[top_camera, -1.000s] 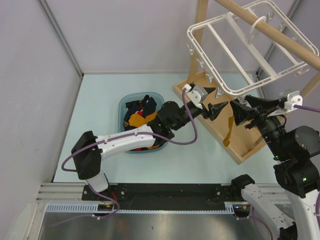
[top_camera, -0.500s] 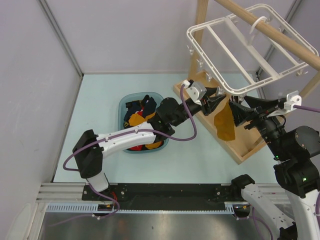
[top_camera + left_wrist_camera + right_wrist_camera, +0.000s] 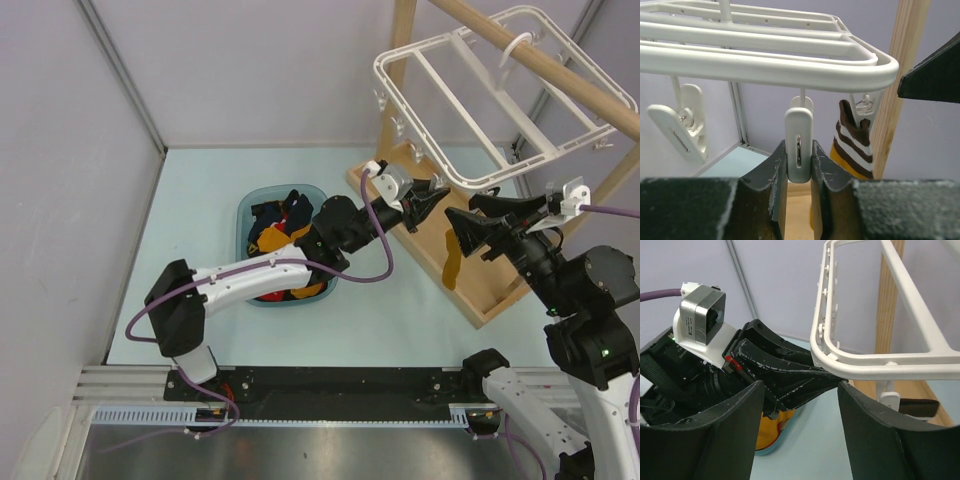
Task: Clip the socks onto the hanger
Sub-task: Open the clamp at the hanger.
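The left jaws pinch an upright clip (image 3: pixel 799 135) of the hanger (image 3: pixel 760 62), with a striped sock (image 3: pixel 852 145) already clipped at its 3 o'clock. The right jaws gape empty. The other socks (image 3: pixel 272 240) lie in the basin (image 3: pixel 242 222) at 8 o'clock, nearer the left arm.

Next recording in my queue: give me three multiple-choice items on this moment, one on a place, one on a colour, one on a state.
1. Where is the striped-cuff sock?
A pegged under the hanger
B draped over the hanger's bars
C held in the left gripper

2. Its cuff stripes are:
A red
B white
C green

3. The left gripper is:
A wide open
B shut on the sock
C shut on a white clip

Answers:
1 A, it dangles below the frame's corner, apart from the gripper.
2 B, white bands cross the dark brown cuff.
3 C, both fingers squeeze the clip's sides.
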You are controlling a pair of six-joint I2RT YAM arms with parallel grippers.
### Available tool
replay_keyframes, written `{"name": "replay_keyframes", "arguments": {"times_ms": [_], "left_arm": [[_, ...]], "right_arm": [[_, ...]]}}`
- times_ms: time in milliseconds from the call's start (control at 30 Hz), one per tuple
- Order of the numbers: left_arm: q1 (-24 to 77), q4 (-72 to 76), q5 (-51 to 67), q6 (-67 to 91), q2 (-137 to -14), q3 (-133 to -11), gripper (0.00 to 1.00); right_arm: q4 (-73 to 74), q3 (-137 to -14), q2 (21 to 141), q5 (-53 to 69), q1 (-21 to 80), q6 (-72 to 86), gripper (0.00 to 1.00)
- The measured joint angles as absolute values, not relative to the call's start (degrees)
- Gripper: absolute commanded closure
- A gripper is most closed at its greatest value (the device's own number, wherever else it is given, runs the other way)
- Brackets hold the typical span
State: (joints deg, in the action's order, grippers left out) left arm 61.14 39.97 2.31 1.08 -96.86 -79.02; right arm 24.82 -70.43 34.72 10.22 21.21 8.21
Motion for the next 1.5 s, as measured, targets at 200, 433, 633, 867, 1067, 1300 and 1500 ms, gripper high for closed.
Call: {"name": "replay_keyframes", "arguments": {"times_ms": [200,433,633,867,1067,1300,1500], "left_arm": [[61.1,39.9,2.8,1.1,-96.1,-77.3,0.93],[61.3,39.7,3.4,1.5,-94.8,-75.7,0.93],[61.5,39.5,3.2,1.4,-94.6,-75.7,0.93],[62.2,39.2,3.0,0.7,-94.6,-75.7,0.93],[63.0,37.1,1.2,-2.3,-94.6,-76.6,0.93],[64.3,34.8,-1.1,-6.3,-94.6,-78.6,0.93],[65.0,33.2,-2.4,-8.7,-94.6,-79.9,0.94]], "right_arm": [[24.5,-70.4,36.6,12.1,21.2,10.4,0.38],[24.5,-70.4,39.7,11.7,21.3,13.2,0.39],[25.3,-70.4,41.0,10.3,21.3,16.2,0.39],[25.8,-70.4,42.7,7.7,21.3,19.7,0.39],[25.7,-70.4,43.1,6.8,21.3,21.4,0.39],[24.9,-70.4,43.1,5.4,21.3,21.5,0.39],[24.7,-70.4,43.6,4.3,21.3,21.7,0.4]]}}
